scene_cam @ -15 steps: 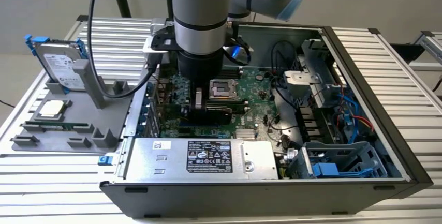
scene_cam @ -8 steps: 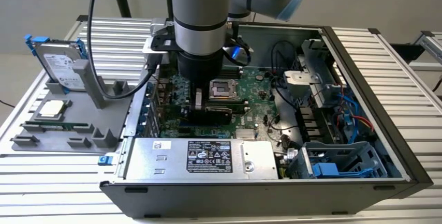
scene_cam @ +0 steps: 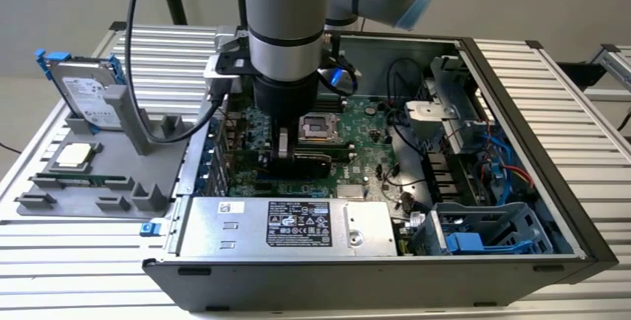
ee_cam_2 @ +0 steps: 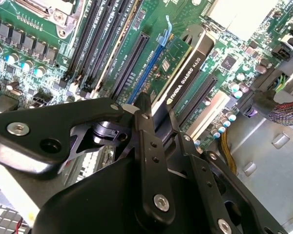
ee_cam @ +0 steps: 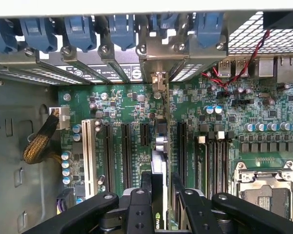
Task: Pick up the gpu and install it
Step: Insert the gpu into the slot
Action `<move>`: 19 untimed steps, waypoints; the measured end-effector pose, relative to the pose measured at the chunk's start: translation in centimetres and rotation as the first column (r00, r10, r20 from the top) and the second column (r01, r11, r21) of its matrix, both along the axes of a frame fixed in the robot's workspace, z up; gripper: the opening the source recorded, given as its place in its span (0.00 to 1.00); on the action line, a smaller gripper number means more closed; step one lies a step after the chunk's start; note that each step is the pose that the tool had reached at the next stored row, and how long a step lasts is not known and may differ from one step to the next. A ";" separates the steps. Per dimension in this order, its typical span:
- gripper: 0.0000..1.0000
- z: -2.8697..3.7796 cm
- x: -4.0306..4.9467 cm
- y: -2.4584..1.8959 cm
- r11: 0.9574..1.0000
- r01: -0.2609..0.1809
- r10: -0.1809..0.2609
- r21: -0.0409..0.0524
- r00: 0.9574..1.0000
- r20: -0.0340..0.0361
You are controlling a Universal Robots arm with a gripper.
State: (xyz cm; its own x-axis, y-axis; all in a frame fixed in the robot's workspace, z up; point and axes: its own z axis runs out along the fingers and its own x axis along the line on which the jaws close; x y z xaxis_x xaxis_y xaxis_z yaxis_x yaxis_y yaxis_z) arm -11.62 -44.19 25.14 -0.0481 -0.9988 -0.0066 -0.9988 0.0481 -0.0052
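One arm, one claw (ee_cam_2: 154, 117), lowered into one open computer case (scene_cam: 513, 150) lying on its side on the slatted worktop (scene_cam: 581, 98). The claw pinches one gpu (ee_cam_2: 185, 73) between its two black fingers (ee_cam_2: 145, 141); the card stands on edge over the motherboard (scene_cam: 370, 157), among the expansion slots. In the first wrist view the gpu (ee_cam: 158, 165) runs edge-on from the claw (ee_cam: 158, 187) toward the rear bracket openings, in line with one slot; whether it is fully seated, cannot tell.

Case contents, exterior view: one motherboard, one empty processor socket (scene_cam: 323, 126), one silver power supply (scene_cam: 286, 225) along the near wall, one grey drive cage (scene_cam: 483, 231) with blue clips.

On the exterior view's left, one grey parts holder (scene_cam: 108, 187) on the worktop. It carries one hard drive with blue rails (scene_cam: 84, 94) standing upright, one processor chip (scene_cam: 75, 155) lying flat, one memory stick (scene_cam: 84, 181) on edge.
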 end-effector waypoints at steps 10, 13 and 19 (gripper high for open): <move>0.00 -0.20 -0.03 0.00 1.000 0.000 0.000 0.000 1.000 0.000; 0.00 -0.19 -0.04 0.00 1.000 0.000 0.000 0.000 1.000 0.000; 0.00 0.00 0.01 0.00 1.000 0.000 0.000 0.000 1.000 0.000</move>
State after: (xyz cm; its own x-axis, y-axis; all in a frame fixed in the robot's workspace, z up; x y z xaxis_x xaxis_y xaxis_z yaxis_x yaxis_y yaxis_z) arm -11.61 -44.19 25.14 -0.0481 -0.9988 -0.0071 -0.9988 0.0482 -0.0051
